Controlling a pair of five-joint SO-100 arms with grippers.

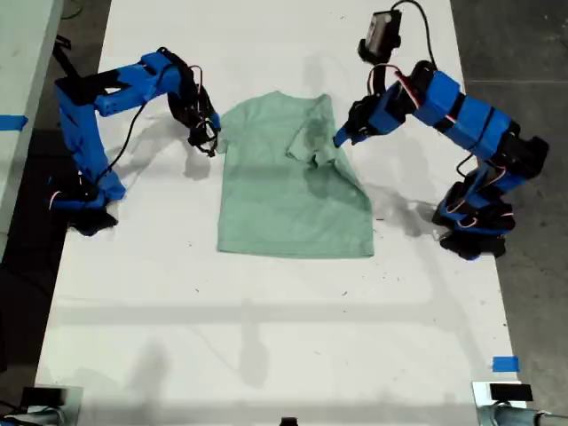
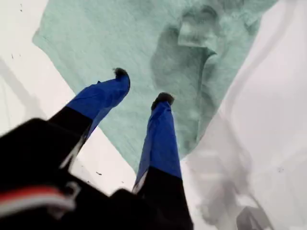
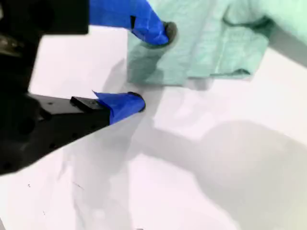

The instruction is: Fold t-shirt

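Note:
The pale mint-green t-shirt (image 1: 284, 195) lies flat on the white table (image 1: 266, 337), hem toward the camera. One sleeve (image 1: 311, 142) is folded inward over the chest. My first gripper (image 1: 342, 138) (image 2: 142, 86) is on the arm at the exterior view's right. It is open and hovers over the t-shirt (image 2: 134, 43) just short of the folded sleeve (image 2: 196, 28), with nothing between its fingers. My second gripper (image 1: 209, 142) (image 3: 152, 67), on the arm at the exterior view's left, is open at the shirt's other sleeve edge (image 3: 158, 62). One fingertip (image 3: 165, 31) is over the cloth, the other (image 3: 134, 101) over bare table.
Both arm bases (image 1: 84, 200) (image 1: 475, 226) stand beside the shirt at the table's sides. Blue tape (image 1: 504, 364) marks the near corner at the exterior view's right. Dark floor (image 1: 532, 71) borders the table edges. A wide stretch of white table lies between the hem and the camera.

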